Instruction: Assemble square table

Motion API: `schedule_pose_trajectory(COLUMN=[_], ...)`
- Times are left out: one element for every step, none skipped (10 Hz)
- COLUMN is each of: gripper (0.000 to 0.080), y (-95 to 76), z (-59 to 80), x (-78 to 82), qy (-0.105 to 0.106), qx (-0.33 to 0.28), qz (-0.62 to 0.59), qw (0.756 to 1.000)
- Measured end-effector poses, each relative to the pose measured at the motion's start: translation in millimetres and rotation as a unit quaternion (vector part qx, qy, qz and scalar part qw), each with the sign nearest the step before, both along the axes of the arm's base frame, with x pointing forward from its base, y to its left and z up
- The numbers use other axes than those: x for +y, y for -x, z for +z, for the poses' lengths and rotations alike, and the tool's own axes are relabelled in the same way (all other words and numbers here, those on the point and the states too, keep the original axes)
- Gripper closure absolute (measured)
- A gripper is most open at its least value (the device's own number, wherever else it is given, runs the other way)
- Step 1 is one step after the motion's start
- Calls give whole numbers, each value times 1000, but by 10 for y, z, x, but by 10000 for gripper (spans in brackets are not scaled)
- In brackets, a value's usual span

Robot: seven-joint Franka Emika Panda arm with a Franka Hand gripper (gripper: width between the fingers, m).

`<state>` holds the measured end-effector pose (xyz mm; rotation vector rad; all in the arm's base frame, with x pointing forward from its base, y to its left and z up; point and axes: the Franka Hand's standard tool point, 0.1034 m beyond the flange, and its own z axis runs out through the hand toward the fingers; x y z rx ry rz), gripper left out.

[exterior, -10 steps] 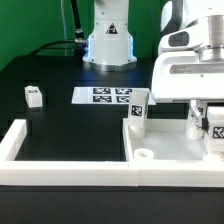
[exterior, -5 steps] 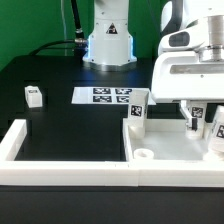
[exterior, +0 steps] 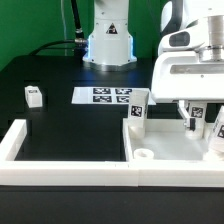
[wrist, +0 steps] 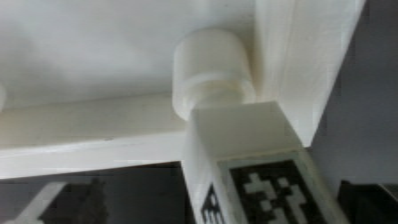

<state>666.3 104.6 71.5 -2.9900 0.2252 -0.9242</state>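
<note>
One small white tagged plastic leg block (wrist: 249,135) leans to the exterior view's right in the white raised-rim square plastic slab's (exterior: 165,150) four-o'clock corner, the gripper's (exterior: 203,120) jaws apart around it.

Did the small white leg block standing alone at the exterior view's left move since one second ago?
No. The leg block keeps the same gap from the marker board, on the exterior view's left of it.

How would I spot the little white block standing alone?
Find the black table, then the flat marker board on it. To the exterior view's left stands a leg block, alone on bare black, while the other leg blocks cluster at the white slab.
</note>
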Motion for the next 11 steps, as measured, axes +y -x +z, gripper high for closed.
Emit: schedule_pose_trajectory(gripper=[151, 151, 151, 151, 151, 151, 151, 151, 151, 151, 151], y=[0, 0, 0, 1, 15, 17, -21, -9, -45, -65, -33], z=[0, -1, -1, -1, -29, 14, 105, 80, 79, 69, 66], x=[0, 0, 0, 0, 2, 36, 67, 45, -16, -65, -105], qy=[1, 1, 2, 2, 1, -9, -16, -19, -22, -24, -27], qx=[0, 0, 0, 0, 17, 68, 90, 143, 181, 204, 244], qz=[1, 2, 2, 3, 1, -7, -11, -14, -19, -24, -28], qw=[1000, 1000, 1000, 1000, 1000, 998, 996, 989, 983, 978, 969])
